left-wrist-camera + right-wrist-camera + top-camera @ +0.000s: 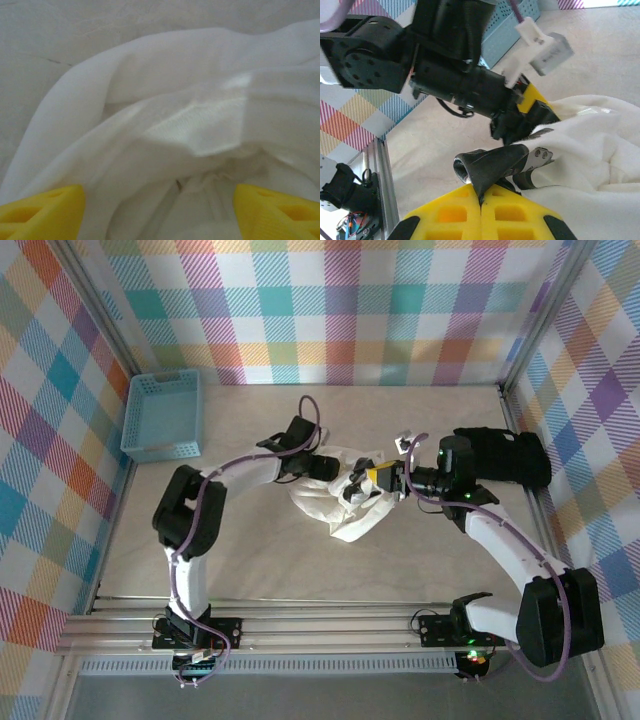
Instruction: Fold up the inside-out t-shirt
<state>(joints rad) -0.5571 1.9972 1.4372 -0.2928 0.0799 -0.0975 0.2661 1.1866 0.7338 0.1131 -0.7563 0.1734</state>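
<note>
The left gripper's [160,205] yellow fingers [45,212] stood wide apart at the two lower corners of the left wrist view, with white cloth bunched between them and neither finger clearly pressing it. The right gripper's [481,202] yellow fingers [450,215] were pressed flat together at the bottom of the right wrist view. A dark, curled piece of the t-shirt was pinched right at their tips. Just beyond, the white t-shirt [600,150] spread in soft folds across the right side of that view, with the left arm's black wrist above it. In the top view both grippers met over the shirt [358,490] near the middle of the frame, the left gripper [335,468] coming in from the left and the right gripper from the right. The t-shirt [345,522] hung crumpled from the right gripper over the beige table [250,560], one end trailing toward the lower middle. A blue basket [162,415] stood at the upper left, well apart from the shirt, and a black folded garment [515,458] lay at the right, behind the right arm. Plaid walls [350,300] ringed the table.
</note>
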